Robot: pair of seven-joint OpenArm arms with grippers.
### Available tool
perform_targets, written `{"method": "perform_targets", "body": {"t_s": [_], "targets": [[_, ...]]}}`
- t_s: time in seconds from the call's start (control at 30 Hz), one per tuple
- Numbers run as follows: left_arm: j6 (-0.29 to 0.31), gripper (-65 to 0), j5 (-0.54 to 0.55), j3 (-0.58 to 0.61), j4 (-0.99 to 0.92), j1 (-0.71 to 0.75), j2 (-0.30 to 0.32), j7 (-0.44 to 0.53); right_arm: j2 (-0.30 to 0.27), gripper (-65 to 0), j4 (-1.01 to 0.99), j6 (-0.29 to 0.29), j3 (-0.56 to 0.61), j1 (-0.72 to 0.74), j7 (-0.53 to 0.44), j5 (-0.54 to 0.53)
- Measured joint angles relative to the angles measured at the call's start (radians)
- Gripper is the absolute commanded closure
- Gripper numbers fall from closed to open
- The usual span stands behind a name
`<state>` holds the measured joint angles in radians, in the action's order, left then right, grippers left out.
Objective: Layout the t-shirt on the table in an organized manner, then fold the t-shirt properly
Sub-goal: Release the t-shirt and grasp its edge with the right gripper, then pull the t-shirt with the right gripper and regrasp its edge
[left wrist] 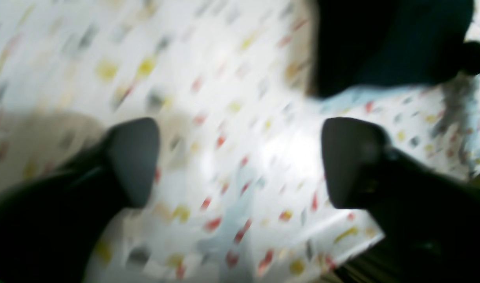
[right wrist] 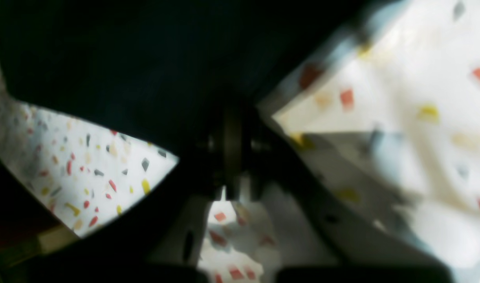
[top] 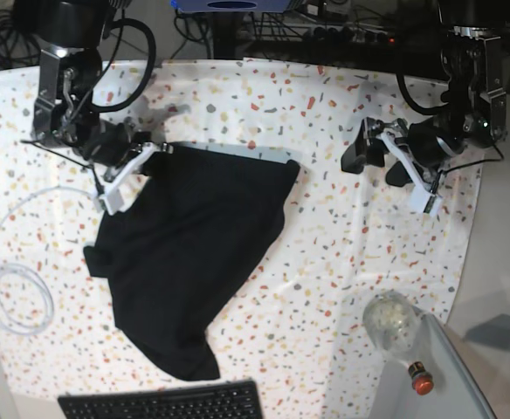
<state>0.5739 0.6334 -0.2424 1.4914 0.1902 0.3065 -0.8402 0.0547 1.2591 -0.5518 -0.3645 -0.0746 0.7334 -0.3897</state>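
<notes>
Speckled desk (top: 325,262) carries the black t-shirt (top: 189,253), crumpled, lying left of centre in base view. Right claw (top: 155,150) clenched on the shirt's upper edge. Left claw (left wrist: 240,161) released, fingers (left wrist: 134,161) spread over bare cloth, well apart from the shirt. Keyboard (top: 163,403) just below the hem
</notes>
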Motion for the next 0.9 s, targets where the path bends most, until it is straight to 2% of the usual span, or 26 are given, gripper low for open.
{"method": "perform_targets", "body": {"t_s": [0.03, 0.1, 0.13, 0.3, 0.37, 0.47, 0.5, 0.57, 0.63, 0.73, 0.83, 0.87, 0.9], "targets": [[-0.001, -29.6, -0.025, 0.033, -0.006, -0.015, 0.002, -0.003, -0.005, 0.0, 0.023, 0.0, -0.042, -0.012, 0.009, 0.005], [-0.005, -3.3, -0.112, 0.108, -0.031, -0.052, -0.011, -0.017, -0.024, 0.0, 0.106, 0.002, -0.122, -0.048, 0.035, 0.013], [-0.004, 0.0, -0.158, 0.134, -0.044, -0.07, -0.037, -0.011, -0.028, 0.0, 0.162, 0.005, -0.158, -0.07, 0.039, 0.018], [-0.02, 0.0, -0.375, 0.208, -0.129, -0.144, -0.201, -0.011, -0.028, 0.0, 0.4, -0.003, -0.259, -0.169, 0.058, 0.01], [-0.02, 0.0, -0.436, 0.237, -0.154, -0.177, -0.238, -0.017, -0.043, 0.0, 0.455, -0.003, -0.268, -0.193, 0.054, 0.008], [-0.023, 0.0, -0.444, 0.275, -0.163, -0.221, -0.272, 0.027, -0.043, 0.0, 0.514, -0.002, -0.269, -0.213, 0.058, 0.018], [-0.023, -3.3, -0.444, 0.288, -0.166, -0.227, -0.28, 0.075, -0.039, 0.0, 0.533, -0.003, -0.266, -0.221, 0.056, 0.012], [-0.023, -16.0, -0.442, 0.317, -0.196, -0.239, -0.296, 0.149, -0.034, 0.0, 0.564, -0.003, -0.264, -0.228, 0.057, 0.012], [-0.023, -22.2, -0.442, 0.323, -0.229, -0.243, -0.305, 0.159, -0.044, 0.0, 0.605, 0.002, -0.215, -0.237, 0.066, 0.03], [-0.023, -20.4, -0.443, 0.32, -0.234, -0.243, -0.301, 0.161, -0.065, 0.0, 0.699, 0.002, -0.1, -0.25, 0.071, 0.029], [-0.019, -17.4, -0.436, 0.233, -0.227, -0.244, -0.283, 0.177, -0.132, 0.0, 0.73, 0.0, 0.058, -0.193, 0.068, 0.008], [-0.018, -16.6, -0.429, 0.189, -0.226, -0.241, -0.266, 0.175, -0.15, 0.0, 0.728, 0.016, 0.084, -0.153, 0.076, 0.009], [-0.023, -16.0, -0.432, 0.149, -0.227, -0.239, -0.245, 0.169, -0.16, 0.0, 0.729, 0.059, 0.083, -0.119, 0.077, -0.002]]}}
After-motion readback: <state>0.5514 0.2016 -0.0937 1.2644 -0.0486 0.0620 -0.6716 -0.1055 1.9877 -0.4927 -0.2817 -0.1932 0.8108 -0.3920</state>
